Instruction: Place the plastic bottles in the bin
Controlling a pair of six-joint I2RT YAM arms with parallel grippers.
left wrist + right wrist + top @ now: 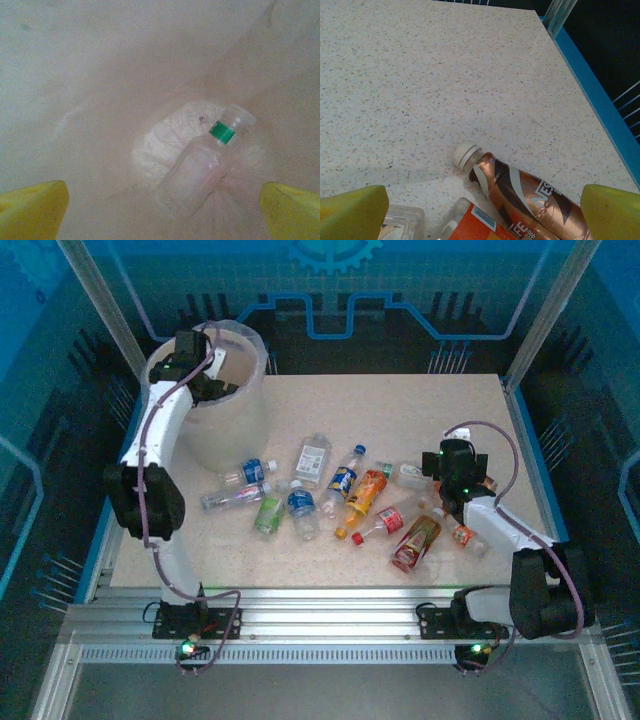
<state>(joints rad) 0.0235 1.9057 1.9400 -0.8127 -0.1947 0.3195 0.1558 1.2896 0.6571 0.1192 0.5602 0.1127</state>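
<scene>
The left pincer (160,212) hung spread wide inside the large round translucent whitish bin (250,350), gripping nothing. A clear plastic bottle with a green neck band (200,167) lay on its lined bottom. The right pincer (480,210) gaped empty above a brown white-capped bottle (525,192) on the speckled bench (445,75), among scattered plastic bottles (365,492).

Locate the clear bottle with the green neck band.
Left wrist view: the bottle lies on the bin's bottom; the bin stands at the table's far-left corner.
</scene>
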